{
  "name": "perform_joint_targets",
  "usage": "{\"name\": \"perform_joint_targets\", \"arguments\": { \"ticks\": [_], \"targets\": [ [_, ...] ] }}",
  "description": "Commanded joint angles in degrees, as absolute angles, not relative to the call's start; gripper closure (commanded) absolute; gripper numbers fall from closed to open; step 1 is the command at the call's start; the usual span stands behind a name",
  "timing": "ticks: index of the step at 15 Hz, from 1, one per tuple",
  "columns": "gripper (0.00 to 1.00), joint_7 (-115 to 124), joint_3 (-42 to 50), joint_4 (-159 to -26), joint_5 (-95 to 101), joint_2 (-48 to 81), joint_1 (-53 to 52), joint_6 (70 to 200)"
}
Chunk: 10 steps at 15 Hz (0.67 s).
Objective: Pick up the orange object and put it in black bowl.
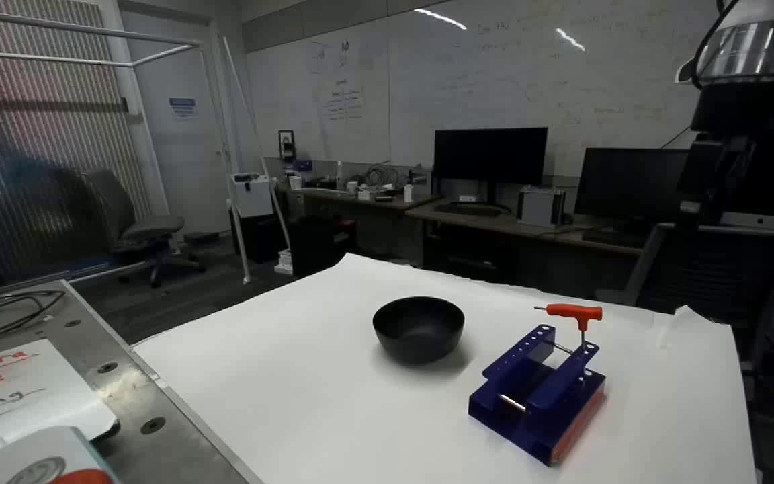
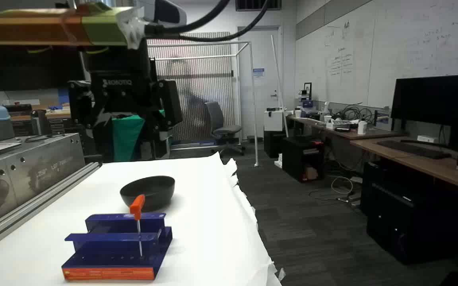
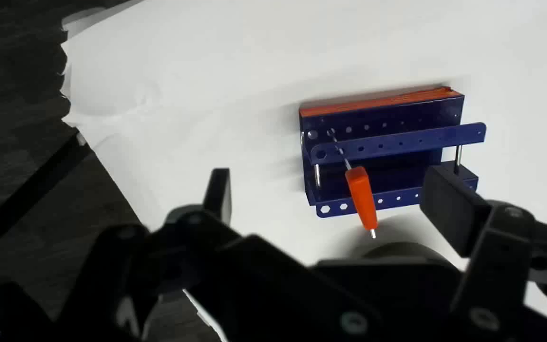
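Observation:
The orange object is a small T-handled tool. It stands upright in the blue block, its thin metal stem through a hole near one end. It shows also in an exterior view and in the wrist view. The black bowl stands upright on the white sheet beside the block, and shows in an exterior view. In the wrist view only a rim part of the bowl shows behind the gripper. My gripper is open and empty, high above the table; its fingers show wide apart in the wrist view.
The blue block has raised rails with rows of holes. A white sheet covers the table, with a torn edge. A metal rail runs along one side. Desks with monitors and a chair stand beyond the table.

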<state>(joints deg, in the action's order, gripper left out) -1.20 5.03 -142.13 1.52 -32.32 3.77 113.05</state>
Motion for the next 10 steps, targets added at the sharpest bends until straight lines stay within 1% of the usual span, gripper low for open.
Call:
{"name": "perform_joint_targets", "arguments": {
  "ticks": [1,5,10],
  "targets": [
    [0.00,-1.3,4.8,-141.7,1.4,-32.3,4.1,112.9],
    [0.00,-1.3,4.8,-141.1,1.4,-32.5,4.1,112.9],
    [0.00,2.0,-0.3,-131.6,7.4,-16.8,3.3,112.5]
  ]
}}
